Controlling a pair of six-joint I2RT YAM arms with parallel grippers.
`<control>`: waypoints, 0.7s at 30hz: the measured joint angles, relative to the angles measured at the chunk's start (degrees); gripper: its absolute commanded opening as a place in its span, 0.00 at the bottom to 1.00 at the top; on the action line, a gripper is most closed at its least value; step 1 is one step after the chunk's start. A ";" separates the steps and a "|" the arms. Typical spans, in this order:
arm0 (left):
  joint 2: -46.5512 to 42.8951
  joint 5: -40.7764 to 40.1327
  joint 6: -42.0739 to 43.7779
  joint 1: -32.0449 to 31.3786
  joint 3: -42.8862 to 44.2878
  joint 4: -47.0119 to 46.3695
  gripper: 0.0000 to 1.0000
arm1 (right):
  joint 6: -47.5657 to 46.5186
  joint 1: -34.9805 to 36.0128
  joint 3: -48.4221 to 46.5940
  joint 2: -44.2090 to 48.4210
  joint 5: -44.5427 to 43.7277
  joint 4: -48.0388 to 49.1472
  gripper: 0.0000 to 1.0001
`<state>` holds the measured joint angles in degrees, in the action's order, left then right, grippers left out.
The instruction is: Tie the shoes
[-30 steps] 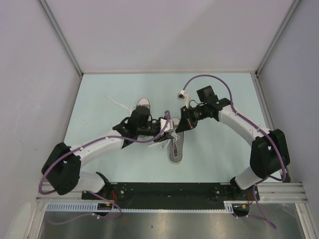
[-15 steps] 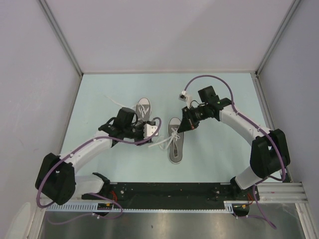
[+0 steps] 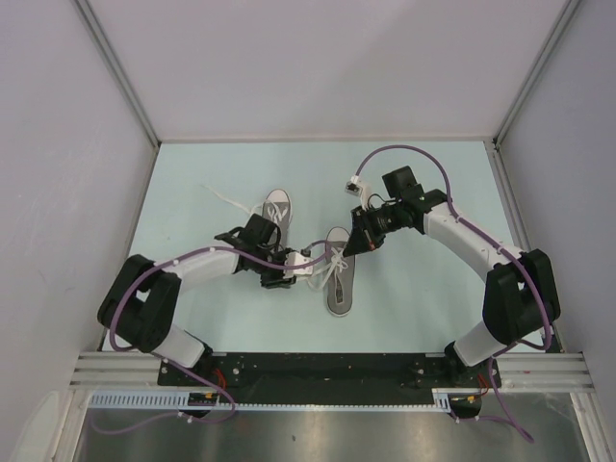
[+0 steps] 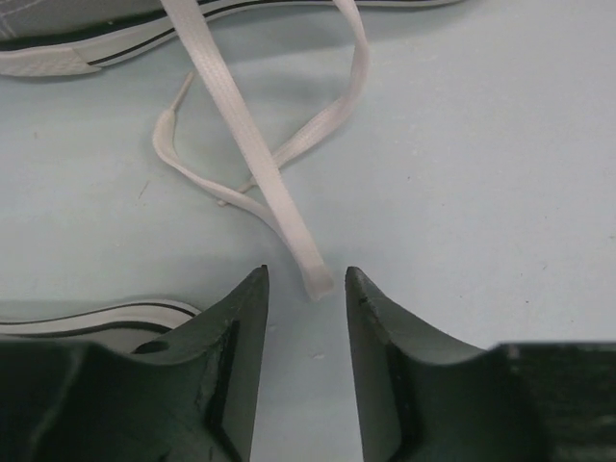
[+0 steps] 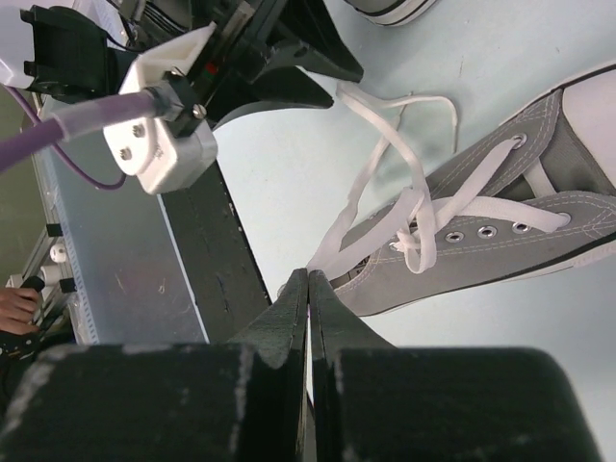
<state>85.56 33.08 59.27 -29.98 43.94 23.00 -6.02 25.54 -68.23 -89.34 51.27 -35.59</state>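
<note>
Two small grey sneakers lie on the pale table: the left shoe [image 3: 275,206] and the right shoe [image 3: 339,277], whose white laces are loose. My left gripper [image 3: 306,262] is open, low over the table between the shoes. A free lace end [image 4: 310,274] lies just between its fingertips [image 4: 258,289], not gripped. My left gripper [image 4: 305,277] points at a slant down toward the table. My right gripper [image 3: 354,244] is by the right shoe's toe. In its wrist view, my right gripper [image 5: 308,275] is shut on a white lace [image 5: 361,202] leading from the right shoe [image 5: 500,236].
The black rail [image 3: 327,371] with both arm bases runs along the near edge. White walls enclose the table on the left, back and right. A lace of the left shoe [image 3: 223,198] trails toward the back left. The left arm's wrist camera block [image 5: 159,144] is close to the right gripper.
My left gripper drew back to the left, then came back toward the right shoe, its elbow now folded low. My right arm has barely moved.
</note>
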 measured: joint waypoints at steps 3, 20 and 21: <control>1.46 -0.63 1.07 -0.55 0.57 0.52 0.13 | -0.02 -0.04 0.00 0.00 -0.04 -0.07 0.00; -11.91 3.10 2.91 -8.13 11.13 16.44 0.00 | 1.03 0.04 0.00 0.00 -1.81 2.32 0.00; -11.85 3.67 2.23 -9.75 11.93 16.79 0.00 | 1.29 0.11 0.00 0.00 -1.88 2.73 0.00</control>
<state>73.71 36.75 61.49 -39.72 55.88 39.79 -4.73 25.65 -68.23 -89.34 49.39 -32.86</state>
